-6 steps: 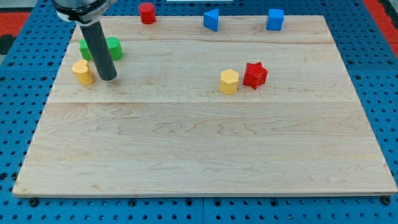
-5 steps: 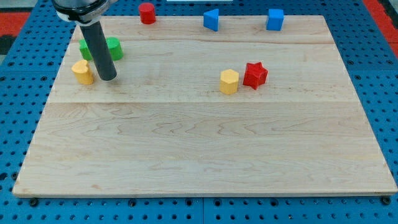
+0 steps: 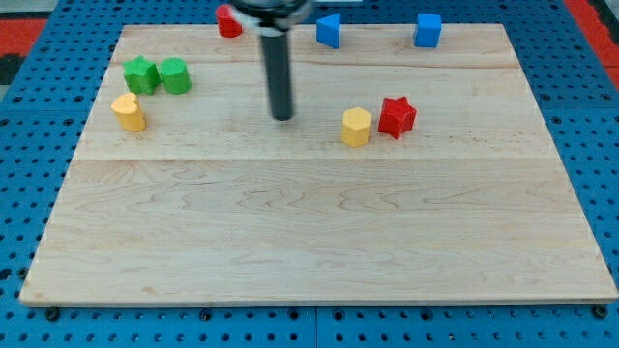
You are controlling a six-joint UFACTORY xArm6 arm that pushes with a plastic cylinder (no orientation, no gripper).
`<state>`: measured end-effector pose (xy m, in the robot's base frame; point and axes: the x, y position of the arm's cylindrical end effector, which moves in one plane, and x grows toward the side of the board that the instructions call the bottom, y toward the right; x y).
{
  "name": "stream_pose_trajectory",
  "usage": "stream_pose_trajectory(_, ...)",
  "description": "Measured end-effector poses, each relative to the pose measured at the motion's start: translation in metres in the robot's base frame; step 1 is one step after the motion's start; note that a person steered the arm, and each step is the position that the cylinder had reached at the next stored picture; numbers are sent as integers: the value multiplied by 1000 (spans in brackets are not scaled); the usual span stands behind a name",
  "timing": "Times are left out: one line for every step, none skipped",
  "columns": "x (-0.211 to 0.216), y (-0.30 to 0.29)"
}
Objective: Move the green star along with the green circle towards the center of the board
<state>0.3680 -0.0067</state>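
Camera view. My tip (image 3: 282, 117), the lower end of a straight dark rod, rests on the pale wooden board (image 3: 319, 242), a little toward the view's top from mid-board. It is a bare rod end with nothing to part or close, and it touches no block.

Well off to the view's left of my tip, and slightly toward the view's top, sit the small green star-shaped block (image 3: 141, 75) and the small green cylinder-shaped (circle) block (image 3: 175, 75). The two stand side by side, touching or nearly so, star on the outer left, circle nearer my tip. Both are close to the board's upper left corner, well apart from the rod.

Just below that pair, still far to the left of my tip, stands a small yellow heart-like block (image 3: 128, 112), roughly level with the tip.

To the view's right of my tip, near and at about the same height, is a small yellow hexagonal block (image 3: 356, 127). A small red star-shaped block (image 3: 397, 116) sits just beside it, farther right, touching or almost touching.

Toward the view's top from my tip, along the board's far edge: a small red cylinder block (image 3: 227, 21), partly hidden by the rod's upper part, up and left; a small blue triangular block (image 3: 329, 30), up and slightly right; a small blue cube block (image 3: 427, 30), farther right.
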Motion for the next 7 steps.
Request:
stream_pose_trajectory(-46, 11)
stream_pose_trajectory(-28, -70)
stream_pose_trajectory(23, -122)
stream_pose_trajectory(98, -190)
stream_pose_trajectory(70, -298)
stream_pose_trajectory(-7, -287)
stream_pose_trajectory(-48, -234)
